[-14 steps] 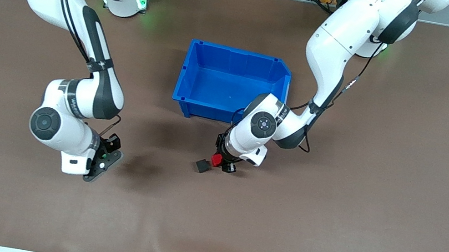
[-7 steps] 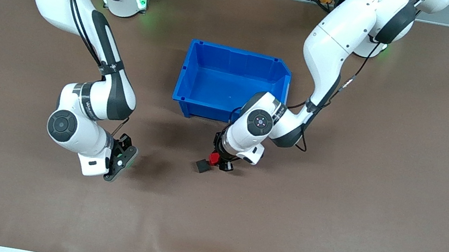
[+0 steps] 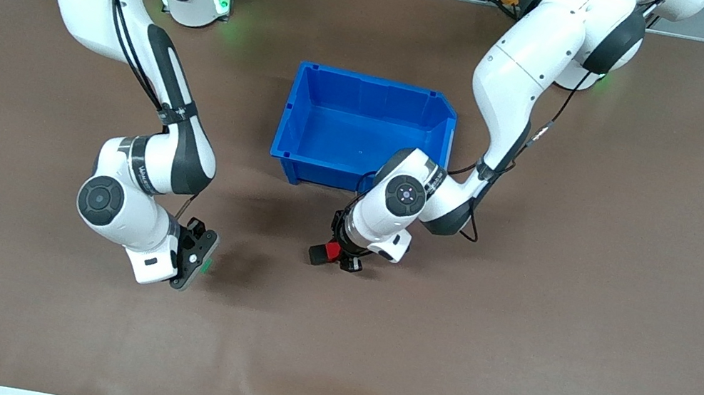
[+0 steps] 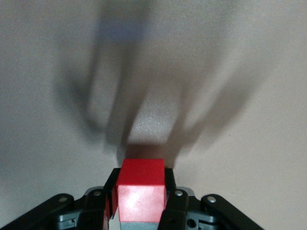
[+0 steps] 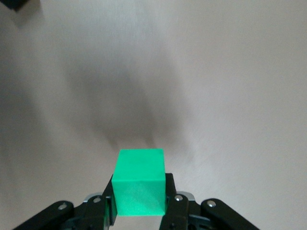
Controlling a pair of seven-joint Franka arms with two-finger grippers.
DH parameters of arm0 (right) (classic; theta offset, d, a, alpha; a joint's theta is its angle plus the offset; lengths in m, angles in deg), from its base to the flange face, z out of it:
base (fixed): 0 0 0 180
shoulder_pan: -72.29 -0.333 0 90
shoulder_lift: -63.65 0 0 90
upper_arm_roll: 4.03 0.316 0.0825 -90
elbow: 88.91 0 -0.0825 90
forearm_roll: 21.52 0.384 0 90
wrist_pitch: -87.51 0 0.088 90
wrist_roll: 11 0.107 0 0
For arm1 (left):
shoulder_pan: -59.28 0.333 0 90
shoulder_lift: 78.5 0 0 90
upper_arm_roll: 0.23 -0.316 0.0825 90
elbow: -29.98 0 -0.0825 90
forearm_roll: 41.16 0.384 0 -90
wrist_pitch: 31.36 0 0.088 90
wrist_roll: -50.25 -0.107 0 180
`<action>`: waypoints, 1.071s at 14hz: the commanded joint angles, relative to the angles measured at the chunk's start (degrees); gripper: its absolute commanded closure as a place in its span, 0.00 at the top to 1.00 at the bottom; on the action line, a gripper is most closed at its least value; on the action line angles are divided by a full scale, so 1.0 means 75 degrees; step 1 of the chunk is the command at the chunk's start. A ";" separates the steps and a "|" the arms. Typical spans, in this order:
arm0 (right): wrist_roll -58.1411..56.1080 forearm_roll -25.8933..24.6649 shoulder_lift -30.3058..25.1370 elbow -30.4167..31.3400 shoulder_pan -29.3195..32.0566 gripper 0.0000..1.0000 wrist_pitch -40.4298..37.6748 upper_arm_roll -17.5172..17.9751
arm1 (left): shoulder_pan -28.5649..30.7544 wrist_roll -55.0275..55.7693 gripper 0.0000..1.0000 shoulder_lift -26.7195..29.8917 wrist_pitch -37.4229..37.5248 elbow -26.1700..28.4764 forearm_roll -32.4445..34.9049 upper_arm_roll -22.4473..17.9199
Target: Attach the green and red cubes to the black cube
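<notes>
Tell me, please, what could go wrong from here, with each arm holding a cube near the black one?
1. The left gripper presses the red cube against the black cube, which has snapped onto it; the two may still come apart.
2. The right gripper carries the green cube toward the same spot; the two arms could crowd each other there.
3. The red cube hides the black one in the left wrist view, so alignment is hard to judge.

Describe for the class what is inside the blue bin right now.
The blue bin shows only its bare blue floor. The left arm's wrist covers one corner, so that spot cannot be checked.
</notes>
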 commanded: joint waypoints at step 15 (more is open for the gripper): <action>-0.1402 -0.0359 0.0727 -0.0916 -0.1042 0.00 -0.0479 -0.0025 | -0.0057 -0.3176 0.00 0.0146 0.0945 -0.0271 0.0087 -0.0429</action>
